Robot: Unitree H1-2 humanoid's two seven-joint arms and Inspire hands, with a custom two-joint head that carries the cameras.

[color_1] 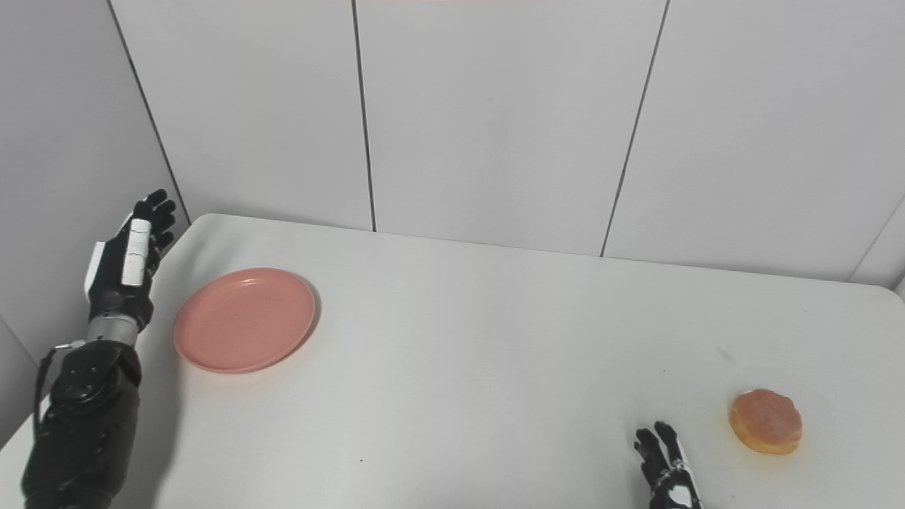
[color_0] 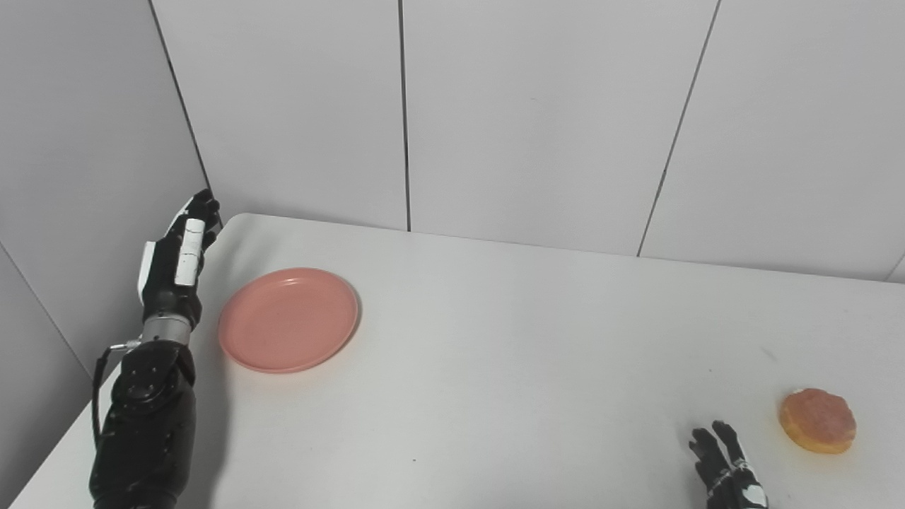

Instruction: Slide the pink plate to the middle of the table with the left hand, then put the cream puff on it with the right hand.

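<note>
The left hand is hanging over the table's far left corner, raised edge-on with its fingers stretched forward toward the wall and spread a little; it is holding nothing and touching nothing. Its dark forearm is running back from it to the bottom left of the picture, along the table's left edge.

Just to the right of that hand, and apart from it, the plate is lying flat on the table (pink, round, with a shallow rim and nothing on it). It is sitting on the left part of the table, with a wide stretch of bare white top lying between it and the other hand.

The right hand is showing only in part at the bottom edge, well off to the right. Its fingers are pointing forward and standing a little apart, with nothing between them, so it is looking open, though the palm is lying out of sight. Whether it is resting on the table or hovering just above it, I cannot tell.

Near that hand, a little ahead of it and to its right, the puff is sitting on the table by itself, golden at the rim and pinkish brown on top. It is not touching the fingers.
</note>
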